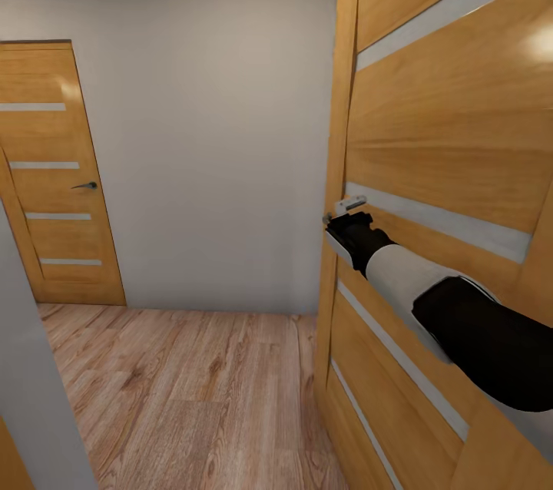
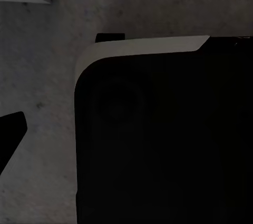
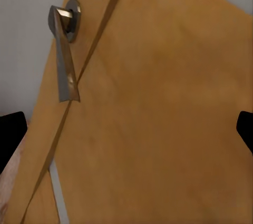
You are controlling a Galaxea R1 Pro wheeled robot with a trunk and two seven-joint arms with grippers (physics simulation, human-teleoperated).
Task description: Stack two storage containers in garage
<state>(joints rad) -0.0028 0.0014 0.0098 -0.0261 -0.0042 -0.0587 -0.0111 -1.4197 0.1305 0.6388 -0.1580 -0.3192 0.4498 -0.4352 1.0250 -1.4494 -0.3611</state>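
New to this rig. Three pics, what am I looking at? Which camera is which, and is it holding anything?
It is a simulated wheeled robot with two arms, steered by a person. The large picture comes from its head camera: a hallway with a wood plank floor, a closed wooden door at the far wall, and a second wooden door close by at the right. The right arm reaches out to that near door's edge.

The right wrist camera looks along that arm's fingers, whose dark tips sit wide apart at the picture's edges. Between them is the door panel with its metal lever handle. Nothing is held.

The left wrist camera shows part of the robot's own dark body over a rough grey floor. I cannot tell that gripper's state.
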